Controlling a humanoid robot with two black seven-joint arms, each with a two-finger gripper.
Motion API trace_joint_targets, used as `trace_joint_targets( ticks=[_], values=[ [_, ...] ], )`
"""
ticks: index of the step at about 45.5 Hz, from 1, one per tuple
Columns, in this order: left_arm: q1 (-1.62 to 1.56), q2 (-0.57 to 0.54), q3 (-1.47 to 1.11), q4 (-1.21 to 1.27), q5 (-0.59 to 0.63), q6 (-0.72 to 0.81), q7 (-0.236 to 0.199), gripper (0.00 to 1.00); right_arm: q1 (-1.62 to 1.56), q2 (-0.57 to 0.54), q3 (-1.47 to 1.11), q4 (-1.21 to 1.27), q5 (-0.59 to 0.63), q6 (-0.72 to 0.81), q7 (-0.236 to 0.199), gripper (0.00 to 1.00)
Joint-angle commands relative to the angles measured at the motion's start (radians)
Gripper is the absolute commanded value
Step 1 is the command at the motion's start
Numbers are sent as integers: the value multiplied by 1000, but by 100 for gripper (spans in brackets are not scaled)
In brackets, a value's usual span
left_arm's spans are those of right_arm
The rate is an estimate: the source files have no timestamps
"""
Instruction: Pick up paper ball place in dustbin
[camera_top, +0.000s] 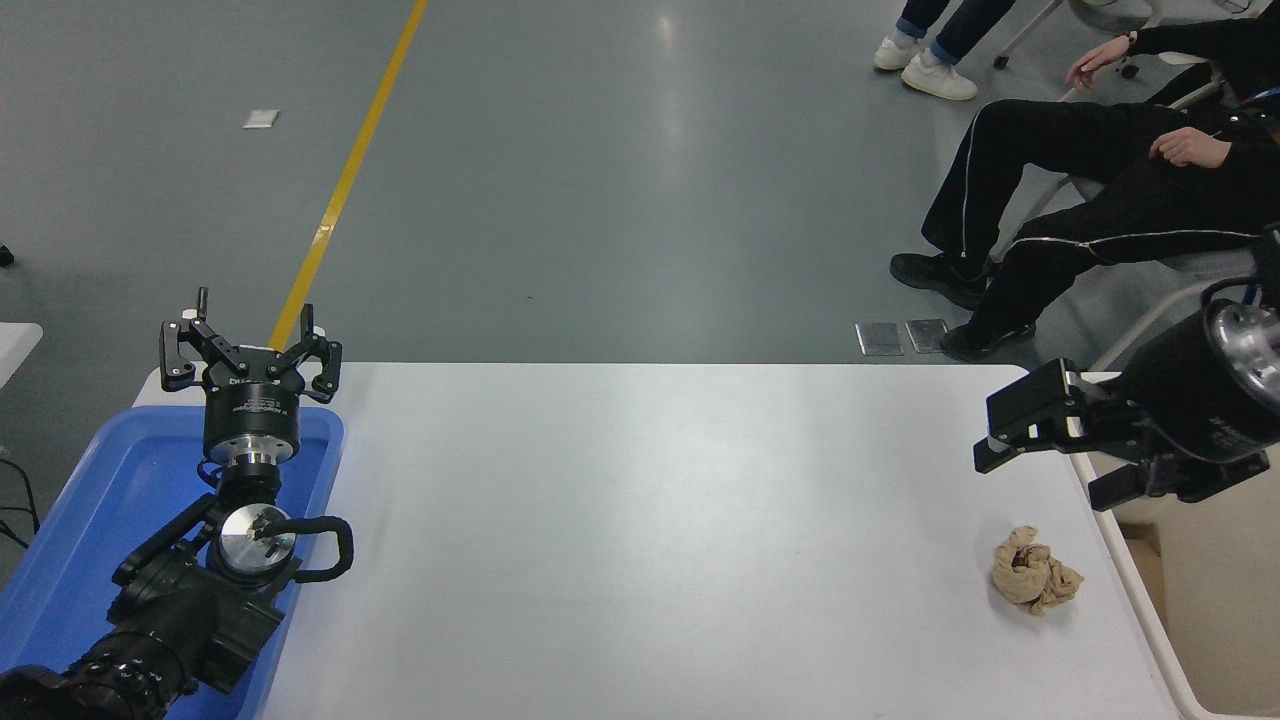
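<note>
The tan-brown paper ball (1034, 579) lies on the white table (650, 540) near its right edge. The cream-beige dustbin (1150, 610) stands just off the table's right side, only partly in view. My right gripper (1040, 460) comes in from the right edge, open and empty, hovering above the table beyond the ball, its fingers pointing almost straight down. My left gripper (250, 355) is parked at the lower left over the blue tray, open and empty.
A shallow blue tray (90, 520) sits at the table's left end under the left arm. A person in black clothes (1100, 190) sits on a chair beyond the far right corner. Another person's feet (925, 70) are at the top.
</note>
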Motion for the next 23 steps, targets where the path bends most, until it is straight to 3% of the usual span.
trace_joint_targets(
  ticks=[1, 10, 23],
  values=[
    [0, 0, 0, 0, 0, 0, 0, 99, -236, -3, 16, -134, 1, -153, 3, 100],
    [0, 0, 0, 0, 0, 0, 1, 99, -500, -3, 91, -217, 0, -335, 10, 100],
    [0, 0, 0, 0, 0, 0, 0, 99, -819, 9, 291, -441, -2, -434, 12, 100]
  ],
)
